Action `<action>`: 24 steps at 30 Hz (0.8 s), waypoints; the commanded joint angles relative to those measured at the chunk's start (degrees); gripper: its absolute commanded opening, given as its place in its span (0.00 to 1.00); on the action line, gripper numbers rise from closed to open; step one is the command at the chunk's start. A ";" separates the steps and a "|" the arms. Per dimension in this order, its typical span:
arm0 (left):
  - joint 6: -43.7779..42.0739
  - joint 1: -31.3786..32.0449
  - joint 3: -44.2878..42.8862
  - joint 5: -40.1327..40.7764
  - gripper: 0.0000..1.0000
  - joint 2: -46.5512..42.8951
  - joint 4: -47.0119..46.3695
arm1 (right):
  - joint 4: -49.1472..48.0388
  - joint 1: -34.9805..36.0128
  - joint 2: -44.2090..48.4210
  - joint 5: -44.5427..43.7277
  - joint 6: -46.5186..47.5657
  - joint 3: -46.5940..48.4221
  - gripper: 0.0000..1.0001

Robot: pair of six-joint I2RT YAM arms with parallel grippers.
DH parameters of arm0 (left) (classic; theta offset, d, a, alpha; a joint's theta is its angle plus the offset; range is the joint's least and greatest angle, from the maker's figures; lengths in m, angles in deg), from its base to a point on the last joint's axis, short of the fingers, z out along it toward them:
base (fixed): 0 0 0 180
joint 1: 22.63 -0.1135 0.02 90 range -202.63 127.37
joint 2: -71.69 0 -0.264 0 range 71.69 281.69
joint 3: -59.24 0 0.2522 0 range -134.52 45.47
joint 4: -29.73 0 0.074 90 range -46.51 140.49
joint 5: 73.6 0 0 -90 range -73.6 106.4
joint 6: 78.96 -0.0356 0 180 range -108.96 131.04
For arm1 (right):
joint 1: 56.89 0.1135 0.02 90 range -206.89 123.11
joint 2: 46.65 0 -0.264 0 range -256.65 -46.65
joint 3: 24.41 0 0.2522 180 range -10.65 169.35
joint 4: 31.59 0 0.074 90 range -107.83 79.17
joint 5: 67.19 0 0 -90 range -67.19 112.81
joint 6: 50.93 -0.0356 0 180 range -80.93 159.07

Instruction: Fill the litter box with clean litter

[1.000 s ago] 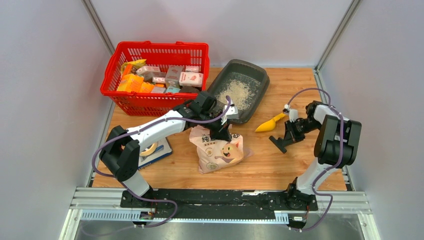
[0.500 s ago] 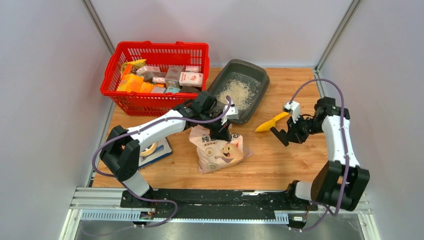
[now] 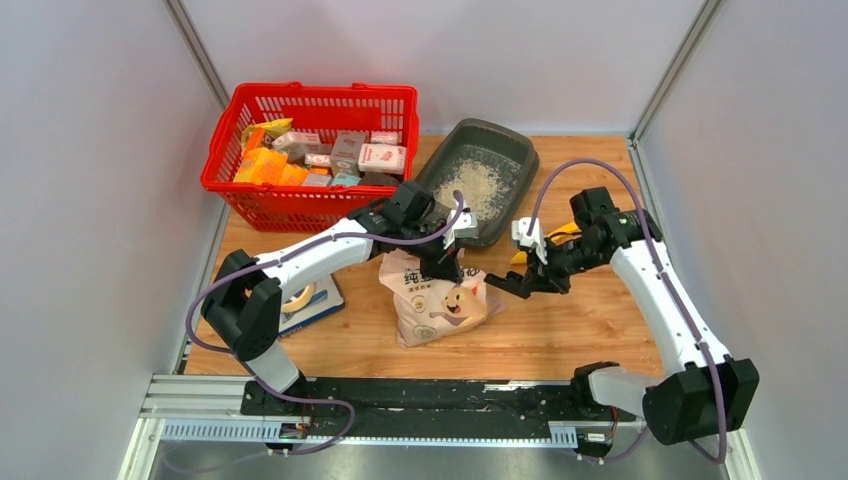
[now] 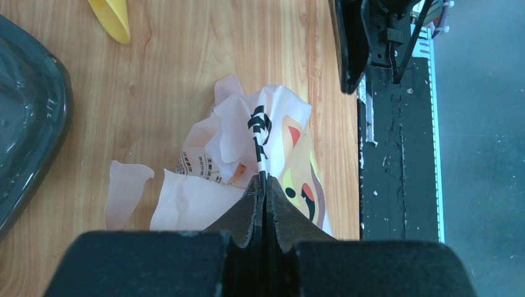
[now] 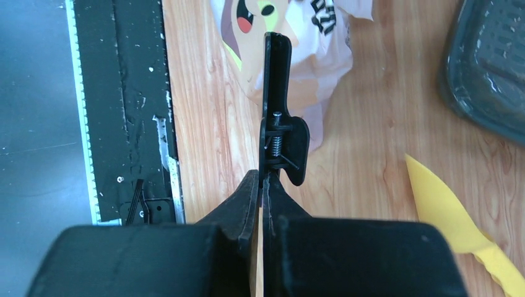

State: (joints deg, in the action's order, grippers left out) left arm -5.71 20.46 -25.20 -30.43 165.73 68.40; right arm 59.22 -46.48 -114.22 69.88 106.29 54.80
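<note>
Top external view: the litter box [image 3: 505, 132] sits at the tabletop's [image 3: 580, 322] far side beside the red basket [image 3: 300, 208], with litter [image 3: 475, 186] inside. Left jaws pinch the cat-print bag's [image 4: 291, 124] top edge. Right jaws clamp a black spring clip [image 5: 276, 93] just beside the bag.

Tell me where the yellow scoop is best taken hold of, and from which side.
Probably by its narrow handle, the end away from the bag. The scoop lies flat on the table, so come straight down from above with the jaws across the handle; the bowl end looks too wide to pinch.
</note>
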 commanded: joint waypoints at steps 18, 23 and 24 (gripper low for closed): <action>0.23 -0.02 -1.04 -3.62 0.12 -0.44 -1.09 | -15.00 8.22 -7.75 -2.33 -25.38 2.49 0.00; 3.56 -0.90 0.18 -5.38 0.25 -0.61 -4.33 | -14.48 8.48 -9.51 -3.65 -24.42 3.54 0.00; 5.05 -1.25 0.45 -5.64 0.26 -0.70 -5.04 | -14.22 8.66 -9.60 -3.74 -24.16 3.28 0.00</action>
State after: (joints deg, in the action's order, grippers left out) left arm -4.70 19.96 -25.18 -31.81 165.73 67.46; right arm 47.73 -38.26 -122.90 67.96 83.39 56.79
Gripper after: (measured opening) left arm 0.237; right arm 0.021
